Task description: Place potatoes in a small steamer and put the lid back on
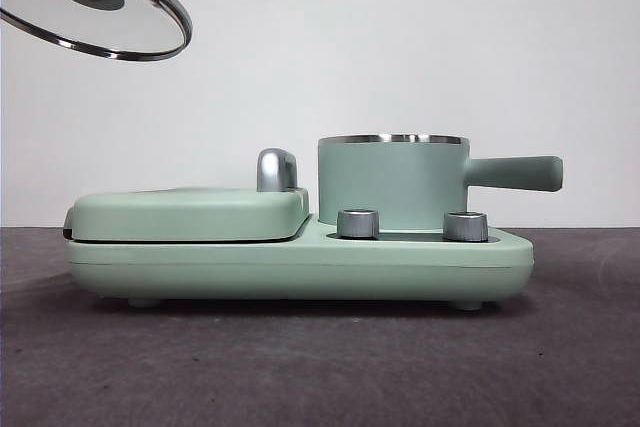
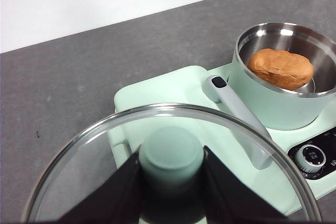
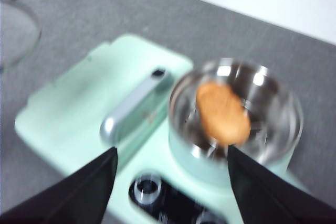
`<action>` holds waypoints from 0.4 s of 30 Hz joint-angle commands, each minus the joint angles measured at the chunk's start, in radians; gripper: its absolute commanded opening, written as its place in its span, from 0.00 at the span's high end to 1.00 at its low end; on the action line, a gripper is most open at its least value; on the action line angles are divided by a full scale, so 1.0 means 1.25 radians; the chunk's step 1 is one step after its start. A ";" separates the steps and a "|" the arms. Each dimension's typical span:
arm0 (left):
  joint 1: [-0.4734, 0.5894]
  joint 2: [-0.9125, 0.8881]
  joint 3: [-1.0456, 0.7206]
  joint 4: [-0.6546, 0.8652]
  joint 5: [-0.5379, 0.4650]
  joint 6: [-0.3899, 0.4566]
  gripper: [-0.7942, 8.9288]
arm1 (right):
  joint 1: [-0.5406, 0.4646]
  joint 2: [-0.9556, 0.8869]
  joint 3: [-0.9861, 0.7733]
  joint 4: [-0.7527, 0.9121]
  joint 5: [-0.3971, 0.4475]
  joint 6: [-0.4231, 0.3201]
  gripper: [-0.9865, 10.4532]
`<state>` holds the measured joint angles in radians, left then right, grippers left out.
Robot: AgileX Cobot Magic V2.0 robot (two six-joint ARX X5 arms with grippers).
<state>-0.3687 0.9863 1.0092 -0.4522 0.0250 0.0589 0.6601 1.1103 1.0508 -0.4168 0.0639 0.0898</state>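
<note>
Progress: potato loaded, lid not yet on.
Left pincer (image 2: 171,182): clamped on the lid's smooth mint knob.
Lid (image 2: 94,166): clear glass disc, steel-rimmed, held in the air.
Right pincer (image 3: 170,182): spread wide, empty, above the steamer.
Steamer (image 2: 273,106): matte mint cylinder beyond the lid, steel-lined, uncovered.
Potato (image 2: 280,68): wrinkled orange-brown oval inside it.
Counter (image 1: 320,367): dark grey, coarse.
</note>
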 commanded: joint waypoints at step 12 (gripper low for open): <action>-0.016 0.028 0.013 0.075 0.070 -0.019 0.90 | 0.226 -0.287 -0.338 0.002 0.177 0.089 0.63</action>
<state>-0.3782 1.0092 1.0092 -0.3969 0.1032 0.0467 0.9188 0.7635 0.6331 -0.4236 0.2668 0.1619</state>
